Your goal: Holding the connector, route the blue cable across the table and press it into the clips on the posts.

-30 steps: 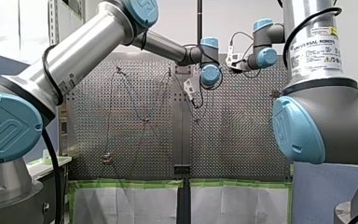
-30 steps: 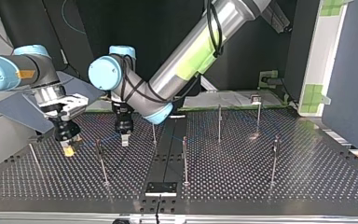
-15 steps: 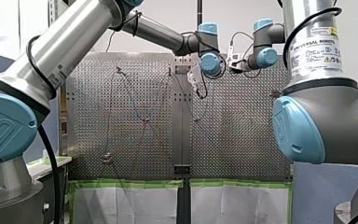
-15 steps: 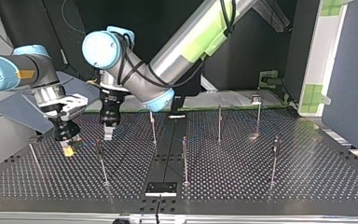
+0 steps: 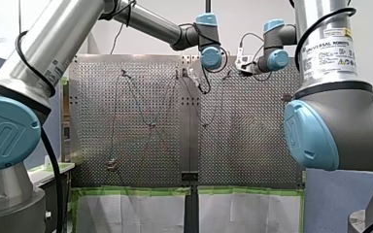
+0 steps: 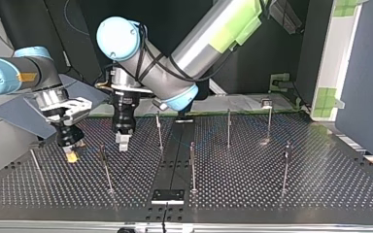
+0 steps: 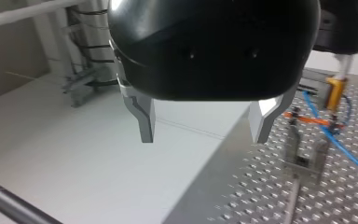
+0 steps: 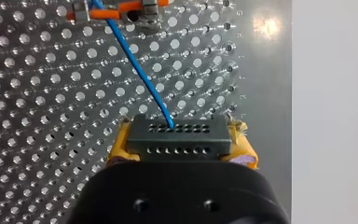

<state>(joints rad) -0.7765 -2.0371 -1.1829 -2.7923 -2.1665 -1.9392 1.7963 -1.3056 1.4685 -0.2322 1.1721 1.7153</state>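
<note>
Two states we record, right claw [image 8: 182, 145] clamped on the connector [image 8: 176, 133], blue cable [image 8: 137, 65] leading ahead of it, left claw [image 7: 204, 133] spread apart.

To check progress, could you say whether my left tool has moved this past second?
Yes: in the front view, the left tool went up and left toward the table's middle seam.

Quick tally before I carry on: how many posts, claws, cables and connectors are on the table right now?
posts: 7
claws: 2 (left claw, right claw)
blue cable: 1
connector: 1
total: 11
</note>
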